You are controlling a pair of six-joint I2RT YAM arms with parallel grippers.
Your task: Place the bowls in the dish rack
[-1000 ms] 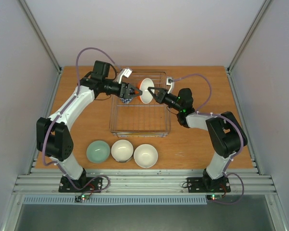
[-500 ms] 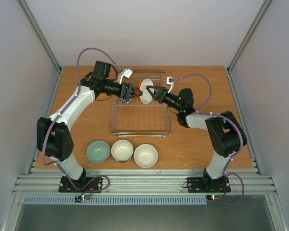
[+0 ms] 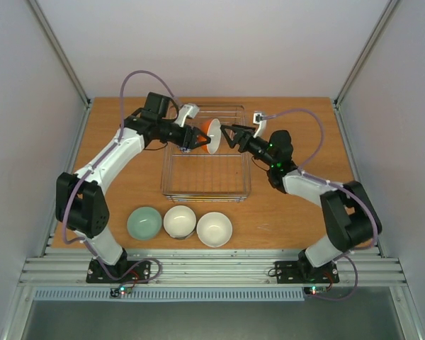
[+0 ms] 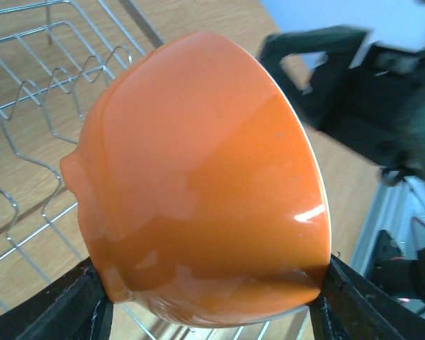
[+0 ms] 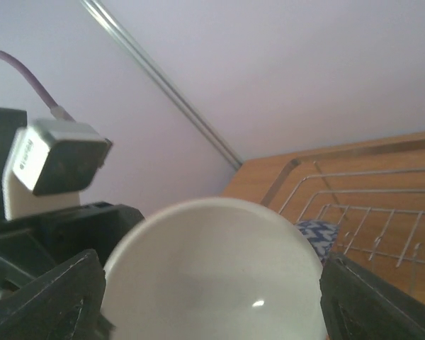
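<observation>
My right gripper (image 3: 224,137): fingers spread wide, not clasping the orange-outside, white-inside round bowl (image 3: 210,130) across its rim.
My left gripper (image 3: 196,137): fingers flank the bowl's orange side; they grip it.
Bowl: on edge, above the far end of the silvery wire dish rack (image 3: 164,170).

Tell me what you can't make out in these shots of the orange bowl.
The blue-patterned bowl: cut off by the left wrist view's edge, partly hidden behind the orange bowl in the right wrist view.
</observation>
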